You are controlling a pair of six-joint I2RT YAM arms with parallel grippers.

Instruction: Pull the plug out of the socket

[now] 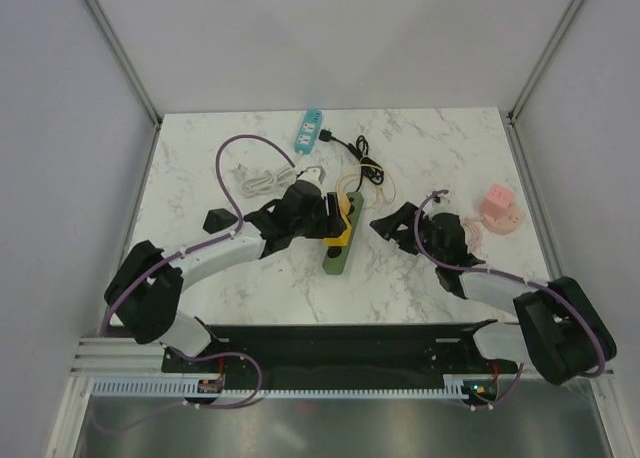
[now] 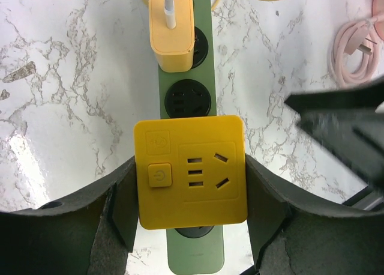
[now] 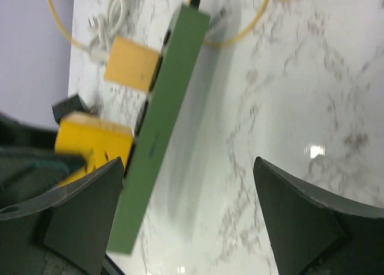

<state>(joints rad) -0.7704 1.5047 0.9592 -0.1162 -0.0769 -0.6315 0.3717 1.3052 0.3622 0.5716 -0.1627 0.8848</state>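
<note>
A green power strip [image 1: 338, 250] lies mid-table. A square yellow plug [image 2: 191, 170] with a switch button sits on the strip's near end [image 2: 195, 254]. My left gripper [image 2: 191, 167] is shut on it, one dark finger pressed against each side. A pale yellow charger [image 2: 172, 32] is plugged in farther along the strip. My right gripper [image 3: 187, 167] is open over bare marble just right of the strip [image 3: 162, 125], holding nothing. Its left finger is close to the strip's near end, beside the yellow plug [image 3: 93, 143]. In the top view it [image 1: 400, 228] hangs right of the strip.
At the back lie a teal power strip [image 1: 310, 128] with a black cable [image 1: 352, 148], a white cable [image 1: 255, 183] and a yellow cable [image 1: 380, 183]. A pink cube socket [image 1: 497, 203] and pink cable [image 2: 354, 47] lie right. A small black block [image 1: 215, 218] sits left.
</note>
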